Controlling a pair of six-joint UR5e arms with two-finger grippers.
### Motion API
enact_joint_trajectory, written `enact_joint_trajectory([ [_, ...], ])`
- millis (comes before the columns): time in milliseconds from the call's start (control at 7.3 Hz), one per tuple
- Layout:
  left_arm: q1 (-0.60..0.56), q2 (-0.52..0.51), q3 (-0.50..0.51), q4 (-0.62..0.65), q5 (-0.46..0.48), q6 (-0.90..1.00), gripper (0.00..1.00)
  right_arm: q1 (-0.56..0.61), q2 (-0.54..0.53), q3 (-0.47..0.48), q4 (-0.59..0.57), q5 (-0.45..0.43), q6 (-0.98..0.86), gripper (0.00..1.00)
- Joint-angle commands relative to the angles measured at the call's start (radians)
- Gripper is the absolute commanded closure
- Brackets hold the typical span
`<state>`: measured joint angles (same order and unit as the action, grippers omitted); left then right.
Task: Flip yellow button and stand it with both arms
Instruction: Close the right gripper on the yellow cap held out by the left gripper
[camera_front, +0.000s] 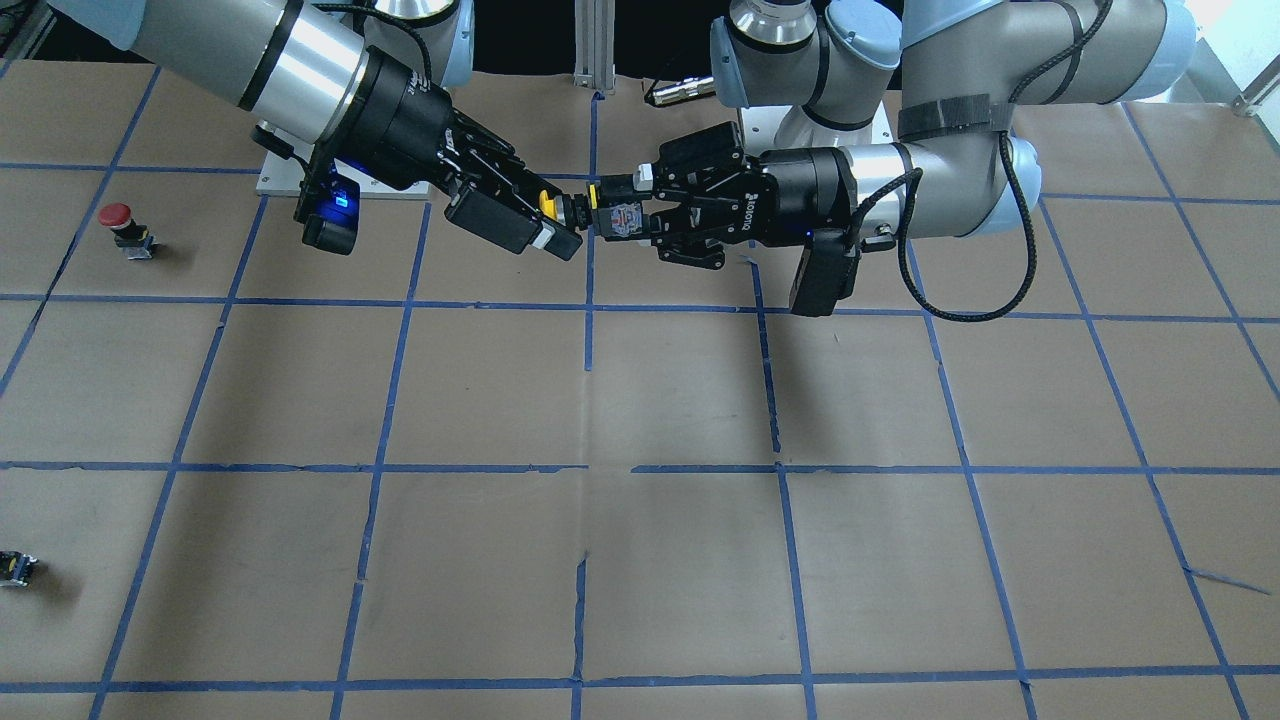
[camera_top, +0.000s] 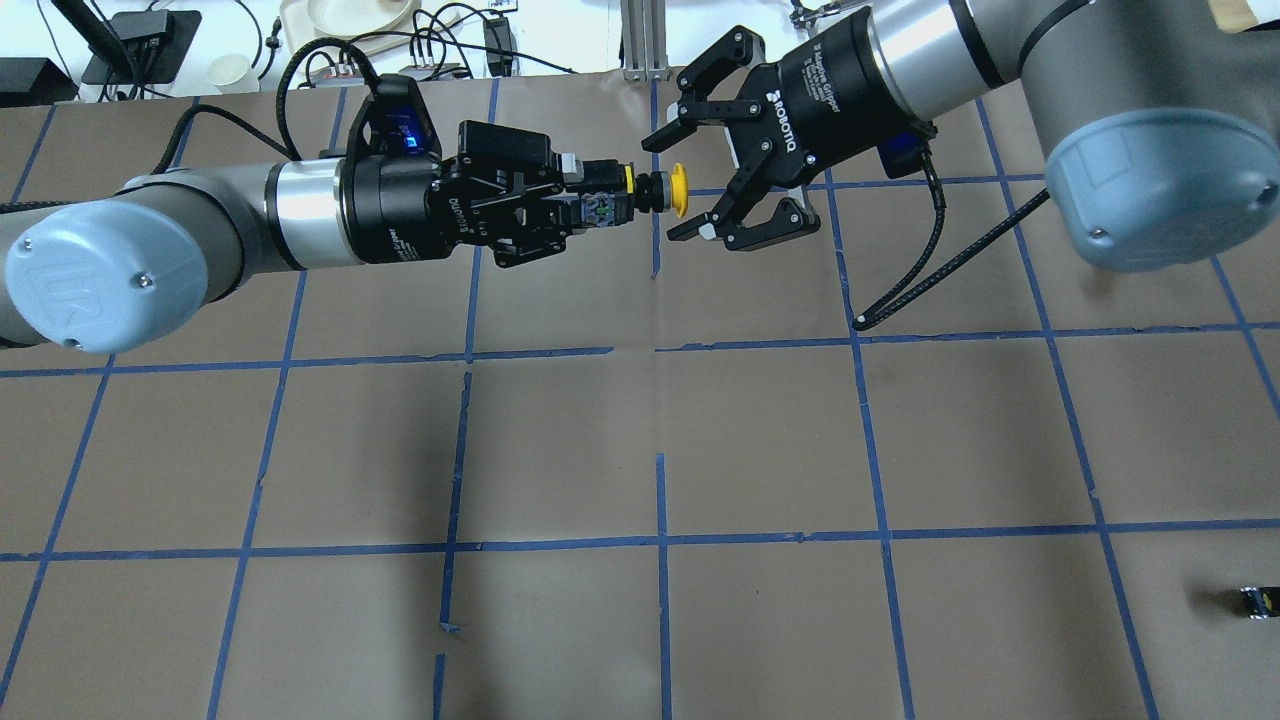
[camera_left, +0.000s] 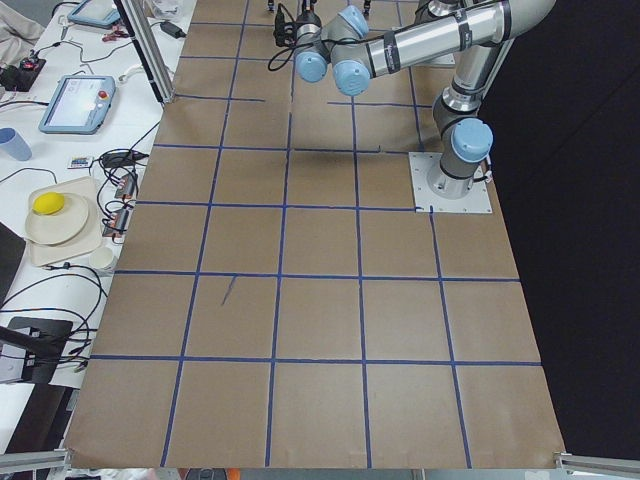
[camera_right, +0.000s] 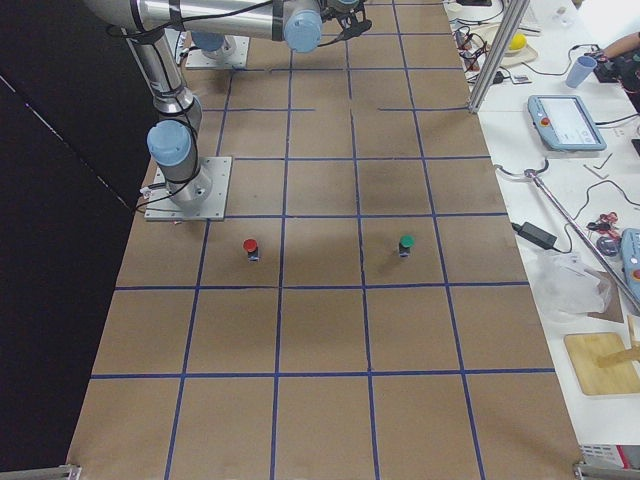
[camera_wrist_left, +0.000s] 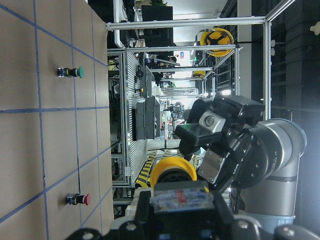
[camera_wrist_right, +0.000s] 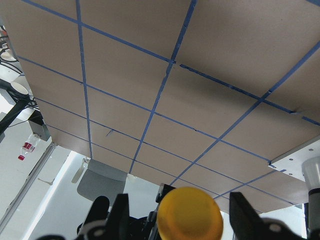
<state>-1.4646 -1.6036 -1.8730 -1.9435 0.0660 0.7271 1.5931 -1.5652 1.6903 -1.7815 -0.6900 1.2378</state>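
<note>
left pincer (camera_top: 590, 197): clamped on button (camera_top: 678, 190) body, mid-air above table (camera_top: 700, 420).
button: horizontal, yellow cap toward my right pincer (camera_top: 665, 190).
right pincer: wide, fingers flanking cap, contact unclear.
handling: light, rigid plastic; smooth cap likely slippery, I'd pinch its neck.

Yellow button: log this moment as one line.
stage: mid-air handover | left gripper: shut on yellow button, by its body | right gripper: open, fingers either side of cap
</note>
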Motion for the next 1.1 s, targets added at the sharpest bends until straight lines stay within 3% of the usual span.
enact_joint_trajectory([
  [0, 0.000, 0.001, -0.002, -0.002, 0.000, 0.002, 0.86, -0.004, -0.003, 0.000, 0.004, -0.016, 0.000, 0.25],
  [137, 0.000, 0.001, -0.002, -0.002, 0.000, 0.002, 0.86, -0.004, -0.009, 0.000, 0.007, -0.019, 0.002, 0.27],
  [548, 0.000, 0.001, 0.000, -0.002, 0.002, 0.003, 0.86, -0.002, -0.015, 0.000, 0.019, -0.013, 0.002, 0.56],
  [959, 0.000, 0.004, 0.002, 0.000, 0.003, -0.006, 0.83, -0.004, -0.018, 0.000, 0.021, -0.014, 0.002, 0.65],
])
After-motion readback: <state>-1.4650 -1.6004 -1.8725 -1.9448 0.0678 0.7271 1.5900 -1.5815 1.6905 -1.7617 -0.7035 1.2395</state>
